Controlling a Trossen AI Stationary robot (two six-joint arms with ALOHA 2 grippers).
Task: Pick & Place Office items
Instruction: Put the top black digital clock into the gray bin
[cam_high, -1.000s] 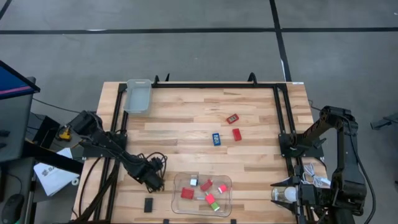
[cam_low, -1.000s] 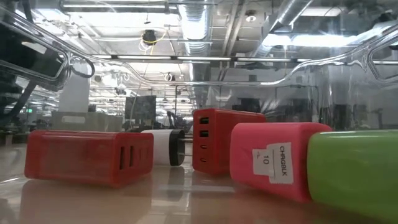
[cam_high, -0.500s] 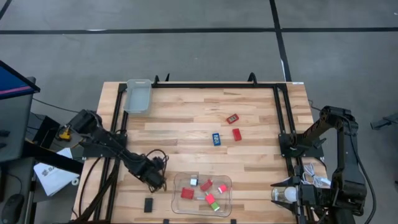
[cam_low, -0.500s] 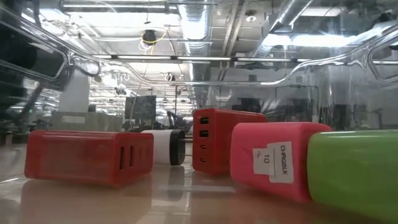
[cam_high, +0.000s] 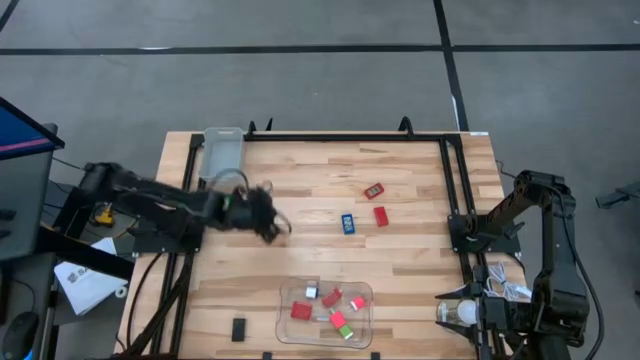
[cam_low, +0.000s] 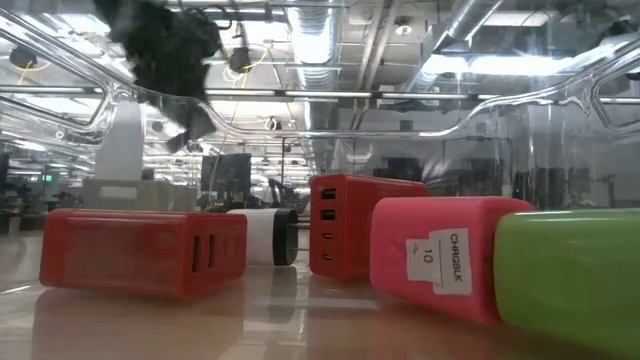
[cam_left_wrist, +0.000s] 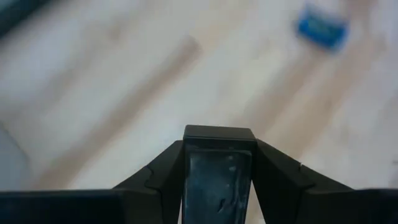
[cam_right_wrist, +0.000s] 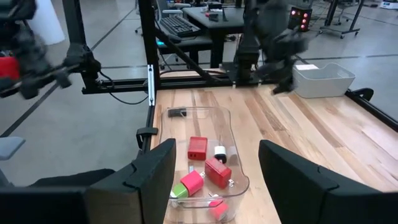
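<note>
While the left gripper (cam_high: 272, 224) hovers mid-bench, jaws clamped on a flat black rectangle (cam_left_wrist: 217, 180), the blue piece (cam_high: 348, 222) lies just rightward; right gripper (cam_right_wrist: 214, 186), jaws apart, waits farther off.

So the light butcher-block wooden table (cam_high: 300, 215) sits inside a black metal frame (cam_high: 345, 136) on a grey concrete floor (cam_high: 300, 70) crossed by dark lines. A clear plastic tray (cam_high: 287, 329) is near the table's front edge, and a second, greyish clear plastic bin (cam_high: 222, 153) sits at the far left corner. A white round bulb-like thing (cam_high: 463, 312) with a white cable (cam_high: 510, 291) rests off the right side. There's a dark monitor with a blue screen (cam_high: 22, 132) at the left, plus white paper (cam_high: 85, 282) on the floor. The low view shows ceiling ducts (cam_low: 320, 45) and lights.
</note>
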